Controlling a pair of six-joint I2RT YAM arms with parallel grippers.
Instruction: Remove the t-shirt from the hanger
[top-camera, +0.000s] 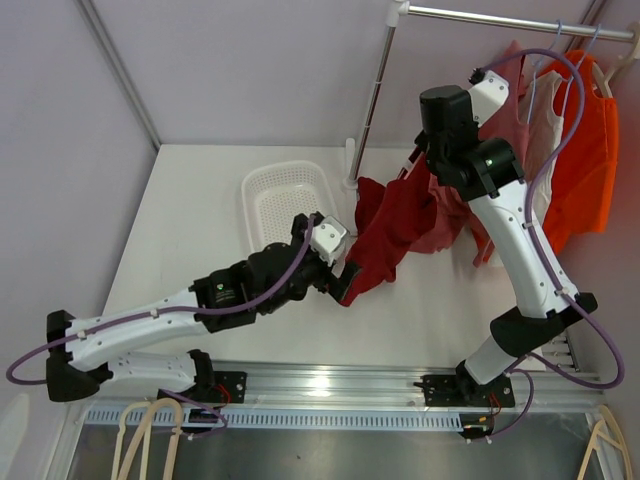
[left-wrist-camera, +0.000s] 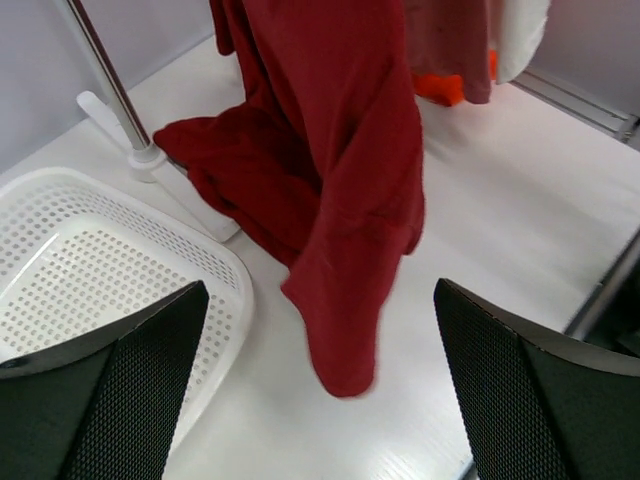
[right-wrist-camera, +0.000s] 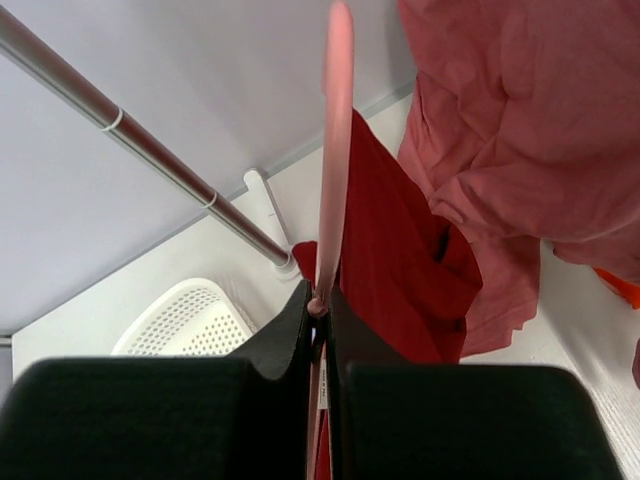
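From overhead, the white basket (top-camera: 285, 200) sits on the bench (top-camera: 190, 230). The red t-shirt (top-camera: 395, 225) hangs just right of the basket, with its lower end down beside the basket's near right corner. The left gripper (top-camera: 343, 278) is at that lower end, just nearer than the basket. Contact cannot be confirmed from this view. The right gripper (top-camera: 424, 165) is at the shirt's top, right of the basket and raised well above the bench. Other garments (top-camera: 585, 150) hang farther right of the basket.

Left wrist view: the basket lies at lower left. The t-shirt hangs just to its right, with bunched cloth low beside the basket's far rim. Both fingers (left-wrist-camera: 130, 390) stand wide apart and hold nothing, with the cloth ahead of them.

Right wrist view: the fingers (right-wrist-camera: 290, 340) are pinched narrow on the pink hanger (right-wrist-camera: 335, 140). The t-shirt drapes from the hanger on its right side, to the right of the basket.
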